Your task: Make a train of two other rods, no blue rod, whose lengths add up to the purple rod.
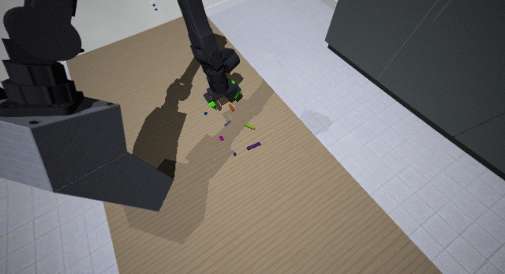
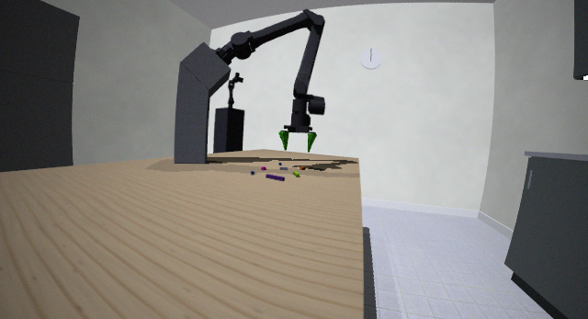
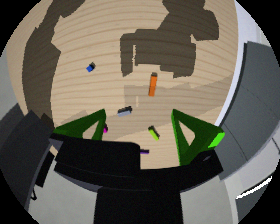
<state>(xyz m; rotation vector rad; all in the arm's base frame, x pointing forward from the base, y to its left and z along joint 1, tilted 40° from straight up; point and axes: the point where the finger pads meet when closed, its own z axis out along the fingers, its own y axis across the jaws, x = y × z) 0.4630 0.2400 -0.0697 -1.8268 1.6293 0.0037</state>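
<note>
The purple rod (image 1: 253, 146) (image 2: 275, 177) (image 3: 144, 151) lies flat, nearest to the exterior view. The magenta rod (image 1: 221, 138) (image 2: 263, 168) (image 3: 105, 129) and the orange rod (image 1: 231, 107) (image 2: 302, 168) (image 3: 152, 85) lie apart, with the grey rod (image 1: 227, 123) (image 2: 284, 168) (image 3: 124, 111) between them. The lime rod (image 1: 249, 126) (image 2: 296, 174) (image 3: 153, 133) lies beyond the grey one, toward the table's right edge. No rods touch. My gripper (image 1: 225, 101) (image 2: 297, 151) (image 3: 138, 112) is open and empty, high above the table near the orange rod.
One blue rod (image 1: 205, 113) (image 2: 280, 164) (image 3: 90, 67) lies on the arm-base side of the orange rod. Another blue rod (image 1: 234, 154) (image 2: 253, 173) lies near the purple rod. The wooden table (image 1: 276, 211) (image 2: 184, 236) ends just right of the rods. The arm's base stand (image 1: 91, 155) (image 2: 190, 121) is at the left.
</note>
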